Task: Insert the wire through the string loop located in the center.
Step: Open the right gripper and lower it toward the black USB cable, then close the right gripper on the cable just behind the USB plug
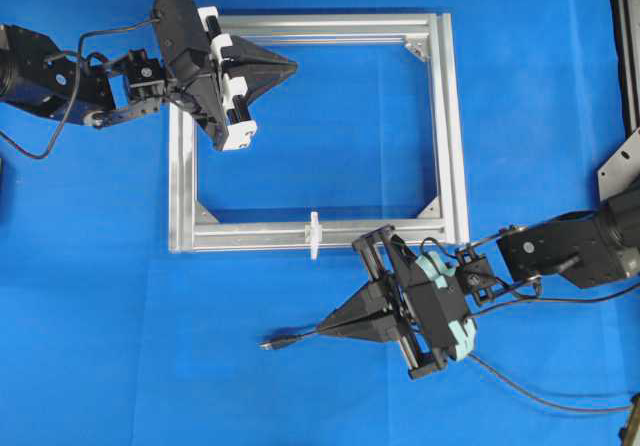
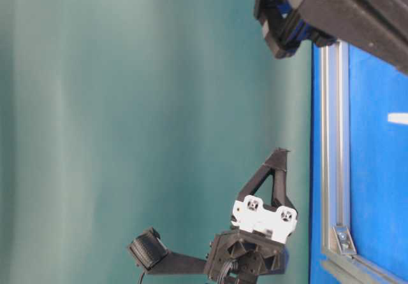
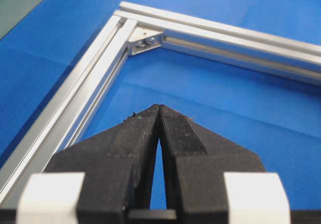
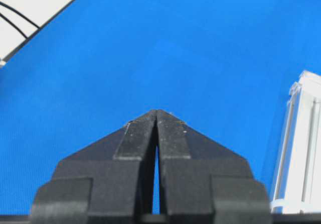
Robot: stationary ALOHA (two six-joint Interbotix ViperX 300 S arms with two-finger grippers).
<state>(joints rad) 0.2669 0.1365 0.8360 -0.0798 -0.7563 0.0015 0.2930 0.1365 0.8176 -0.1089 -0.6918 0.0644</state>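
Note:
The wire's dark plug (image 1: pixel 268 344) lies on the blue mat and its thin black wire (image 1: pixel 300 337) runs right, under my right gripper (image 1: pixel 322 326). That gripper is shut; the right wrist view shows its tips (image 4: pixel 156 112) together with no wire between them. The string loop (image 1: pixel 314 234), a small white upright piece, stands on the middle of the silver frame's near bar (image 1: pixel 250 236), up and left of the right gripper. My left gripper (image 1: pixel 293 65) is shut and empty, hovering inside the frame's far left corner; its tips (image 3: pixel 159 107) meet over the mat.
The silver rectangular frame (image 1: pixel 448 126) has corner brackets (image 3: pixel 145 40) inside it. More of the wire (image 1: pixel 530 394) trails away right of the right arm. A dark edge and metal bracket (image 1: pixel 622 161) sit at the table's right side.

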